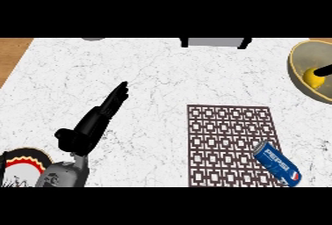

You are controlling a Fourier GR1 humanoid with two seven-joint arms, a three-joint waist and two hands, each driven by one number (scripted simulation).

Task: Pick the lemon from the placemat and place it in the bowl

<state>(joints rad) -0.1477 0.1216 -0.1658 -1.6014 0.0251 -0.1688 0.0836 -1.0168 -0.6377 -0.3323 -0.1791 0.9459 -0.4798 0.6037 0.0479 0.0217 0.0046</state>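
A: Where is the lemon [315, 79] seen, given that it was to be taken from the placemat [230, 145]?

B: It is seen inside the bowl [299, 66] at the right edge of the view, low against the inner wall. The placemat is left bearing only a blue soda can [279, 164], laid on its side across the mat's lower right corner.

A: And what is seen of the right hand?

B: Only a dark tip [324, 69] is seen, entering from the right edge and lying just above the lemon, touching it or nearly so. Whether the fruit is held or let go cannot be told, since the rest of the hand is cut off by the frame.

A: Why would it be placed so?

B: It is judged that the lemon is being set down or has just been set down; the task looks close to done.

A: And the left hand [97, 118]?

B: It is stretched flat over the marble counter [162, 74], fingers straight and released, nothing held. It is kept well apart from the bowl, likely so that the working side is left free. 1 patterned plate [26, 160] is seen beside its forearm at the lower left
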